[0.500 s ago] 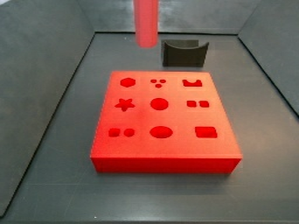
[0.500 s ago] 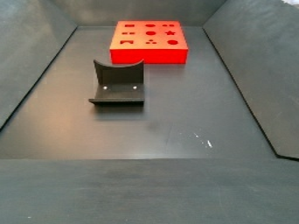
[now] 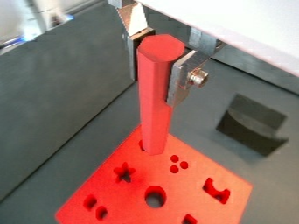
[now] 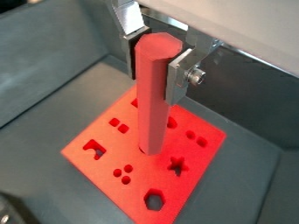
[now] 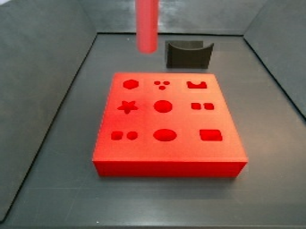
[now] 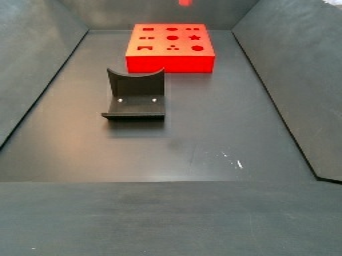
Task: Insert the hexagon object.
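My gripper (image 3: pixel 156 70) is shut on the hexagon object (image 3: pixel 155 96), a long red peg held upright by its top end; both wrist views show this (image 4: pixel 156 66). The peg (image 4: pixel 149 105) hangs above the large red block (image 3: pixel 122 188) with shaped holes, and its lower end is clear of the surface. In a side view the peg (image 5: pixel 146 25) comes down from the top edge, beyond the far side of the block (image 5: pixel 167 134); the gripper itself is out of that frame. The hexagon hole (image 5: pixel 131 85) is at the block's far left corner.
A small dark grey curved holder (image 5: pixel 189 54) stands behind the block; it also shows in a wrist view (image 3: pixel 254 122) and near the middle of the floor in a side view (image 6: pixel 135 95). Grey walls enclose the dark floor (image 6: pixel 201 140). The block (image 6: pixel 170 45) sits at the far end.
In the side view the peg has come down slightly and shifted a little to the left. The block and holder have not moved.
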